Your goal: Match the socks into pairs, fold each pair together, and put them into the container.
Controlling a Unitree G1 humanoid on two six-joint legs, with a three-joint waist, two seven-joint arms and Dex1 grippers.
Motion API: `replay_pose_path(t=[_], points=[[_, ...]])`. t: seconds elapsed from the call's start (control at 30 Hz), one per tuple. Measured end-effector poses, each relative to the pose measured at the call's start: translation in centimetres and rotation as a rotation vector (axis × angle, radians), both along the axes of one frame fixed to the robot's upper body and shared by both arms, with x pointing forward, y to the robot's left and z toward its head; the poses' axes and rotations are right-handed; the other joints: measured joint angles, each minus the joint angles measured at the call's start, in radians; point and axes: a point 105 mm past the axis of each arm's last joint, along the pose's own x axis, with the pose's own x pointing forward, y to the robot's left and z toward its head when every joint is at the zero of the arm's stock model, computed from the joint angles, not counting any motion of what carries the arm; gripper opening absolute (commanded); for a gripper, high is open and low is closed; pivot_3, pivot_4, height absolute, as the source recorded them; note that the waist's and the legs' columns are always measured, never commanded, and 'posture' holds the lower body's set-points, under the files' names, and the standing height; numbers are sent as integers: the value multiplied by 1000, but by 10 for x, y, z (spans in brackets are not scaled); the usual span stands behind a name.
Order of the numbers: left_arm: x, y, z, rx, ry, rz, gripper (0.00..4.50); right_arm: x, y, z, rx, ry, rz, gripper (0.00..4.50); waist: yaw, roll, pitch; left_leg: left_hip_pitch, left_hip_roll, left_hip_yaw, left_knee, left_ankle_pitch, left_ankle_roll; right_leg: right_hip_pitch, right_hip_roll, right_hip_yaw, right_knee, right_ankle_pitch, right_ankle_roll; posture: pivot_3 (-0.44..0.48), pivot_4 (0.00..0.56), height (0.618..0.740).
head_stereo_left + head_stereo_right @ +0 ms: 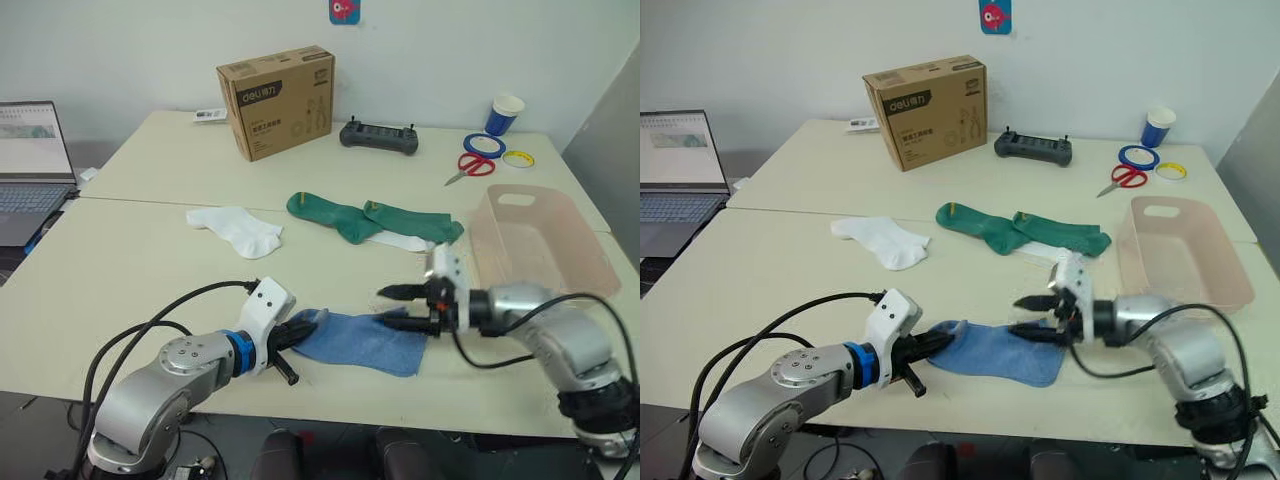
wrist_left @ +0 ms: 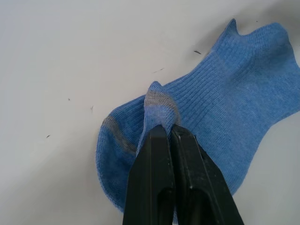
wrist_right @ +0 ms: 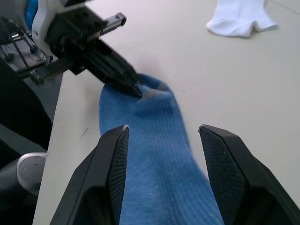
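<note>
Left tool [image 2: 165,133] pinching blue sock [image 1: 362,342] toe, right tool [image 3: 161,136] spread above it

Near the table's [image 1: 130,270] front edge, a sock pinched at its left end by the left pincer [image 1: 303,328], right pincer [image 1: 395,308] spread over its right end; behind, more socks [image 1: 375,220]; container [image 1: 535,240] right; cardboard box [image 1: 277,101] at back.

blue sock w/ grey stripe [image 2: 225,108], green socks [image 1: 375,220], pink tub [image 1: 590,262]
</note>
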Motion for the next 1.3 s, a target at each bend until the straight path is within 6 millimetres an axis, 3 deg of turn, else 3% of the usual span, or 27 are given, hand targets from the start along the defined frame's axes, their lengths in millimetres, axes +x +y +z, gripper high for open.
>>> replay_pose_path(t=[0.13, 0.33, 0.43, 0.53, 0.67, 0.8, 0.93, 1.1, 1.3], points=[[-1, 0, 1, -28, 10, 3, 1574, 2, 4, -3, -3, -32, -21, 2597, 0, 0, 0, 0, 0, 0, 0, 0, 0, 0, 0, 0, 0, 0, 0, 0, 150, 740], [6, 30, 14, 24, -32, 52, 3476, 2, 1, -5, -2, -32, -20, 2597, 0, 0, 0, 0, 1, -1, 0, 0, 0, 0, 1, -1, 0, 0, 0, 0, 150, 740], [9, 50, 29, 32, -76, 11, 3476, 3, 0, -3, -1, -56, -10, 2597, 0, 0, 0, 1, 1, 0, 0, 0, 0, 0, 1, 0, 0, 0, 0, 0, 150, 740], [6, 44, 49, -12, -162, -118, 3476, 3, 2, -7, -32, -93, 18, 2597, 0, 0, 0, 1, 0, 1, -1, 0, 0, 0, -1, 0, -1, -1, 0, 0, 150, 740], [9, 19, 49, -7, -226, -306, 2553, 1, 11, -15, -24, -102, 56, 1605, 4, 0, 0, 1, 0, 2, -1, 0, 0, 0, -1, 0, -1, -1, 0, 0, 150, 740], [6, -4, 22, 65, -207, -470, 1214, -2, 20, -25, -40, -112, 111, 117, 1, 0, 0, 0, 0, 2, -1, 0, 0, 0, 0, 0, -1, 0, -1, 0, 150, 740], [4, -11, -1, 118, -165, -549, 18, -1, 18, -43, -104, -114, 128, 0, 0, 0, 0, 0, 1, 1, -1, 0, 0, -1, 1, 0, 0, 0, -1, 0, 150, 740], [13, 1, -24, 223, -138, -539, 18, -1, 1, -55, -183, -120, 127, 0, 1, 0, 0, 1, 1, 1, 0, 0, 0, 0, 1, 0, 0, 0, -1, 0, 150, 740], [15, 15, -24, 247, -142, -526, 18, -5, -30, -57, -219, -124, 90, 0, 2, 0, -1, 1, 1, 1, 0, 0, 0, 0, 1, 0, 0, 0, -1, 0, 150, 740]])
